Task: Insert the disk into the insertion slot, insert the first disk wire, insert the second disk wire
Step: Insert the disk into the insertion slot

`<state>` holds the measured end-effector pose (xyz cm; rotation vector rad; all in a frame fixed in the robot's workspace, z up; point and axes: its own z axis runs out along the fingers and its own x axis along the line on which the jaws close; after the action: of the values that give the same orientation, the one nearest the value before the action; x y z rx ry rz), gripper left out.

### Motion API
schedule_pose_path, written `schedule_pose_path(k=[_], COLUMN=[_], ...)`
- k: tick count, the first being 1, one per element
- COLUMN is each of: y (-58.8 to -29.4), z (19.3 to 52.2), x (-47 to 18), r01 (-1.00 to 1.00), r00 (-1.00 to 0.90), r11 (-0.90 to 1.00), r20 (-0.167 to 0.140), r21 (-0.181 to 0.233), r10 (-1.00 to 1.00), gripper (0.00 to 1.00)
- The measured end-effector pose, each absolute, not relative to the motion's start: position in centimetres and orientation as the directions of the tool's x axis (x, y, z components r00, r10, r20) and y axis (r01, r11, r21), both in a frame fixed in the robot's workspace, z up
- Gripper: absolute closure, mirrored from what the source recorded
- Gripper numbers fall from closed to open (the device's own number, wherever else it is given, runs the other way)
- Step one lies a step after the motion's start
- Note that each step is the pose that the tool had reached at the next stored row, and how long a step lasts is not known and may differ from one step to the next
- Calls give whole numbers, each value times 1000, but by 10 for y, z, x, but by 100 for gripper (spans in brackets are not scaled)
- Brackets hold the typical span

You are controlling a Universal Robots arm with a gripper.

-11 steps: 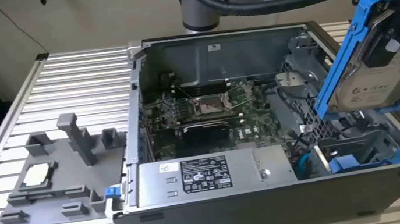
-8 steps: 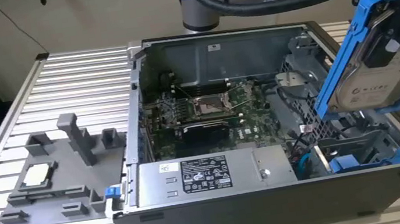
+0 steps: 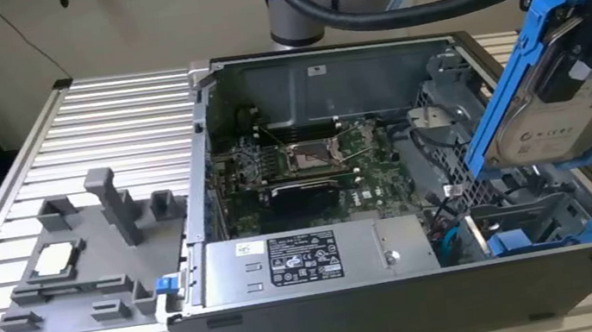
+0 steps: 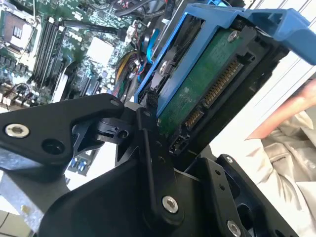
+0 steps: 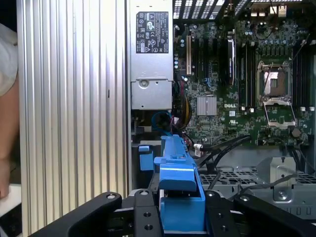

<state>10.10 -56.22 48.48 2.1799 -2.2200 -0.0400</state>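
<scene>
Here, the disk (image 3: 550, 117), clipped in its blue carrier, is held pinched edgewise by the gripper (image 5: 180, 212), tilted above the open computer case (image 3: 409, 307), seemingly to be lined up with the insertion slot (image 3: 530, 220) below, which is not yet entered.

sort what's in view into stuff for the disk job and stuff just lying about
For the job: the disk, clamped in the gripper; the insertion slot.
Lying about: grey parts tray on the table; power-supply box; motherboard.
</scene>
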Motion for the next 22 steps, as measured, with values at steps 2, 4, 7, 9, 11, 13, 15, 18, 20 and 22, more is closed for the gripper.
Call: schedule_pose_path(k=[2,4,7,9,11,13,15,18,20,22], y=[-562,-562,-562,-563,-563,-564,-565,-567,-568,-568], z=[484,483,480,479,477,475,473,470,468,466], x=[101,102,103,104,106,107,109,110,111,111], r01=[-999,-999,-999,-999,-999,-999,-999,-999,-999,-999], r00=[-18,-18,-18,-18,-18,-18,-18,-18,-18,-18], r11=[18,18,18,18,18,18,18,18,18,18], r20=[3,3,3,3,3,3,3,3,3,3], r21=[39,39,39,39,39,39,39,39,39,39], r10=[-1000,-1000,-1000,-1000,-1000,-1000,-1000,-1000,-1000,-1000], gripper=[67,67,67,67,67,67,67,67,67,67])
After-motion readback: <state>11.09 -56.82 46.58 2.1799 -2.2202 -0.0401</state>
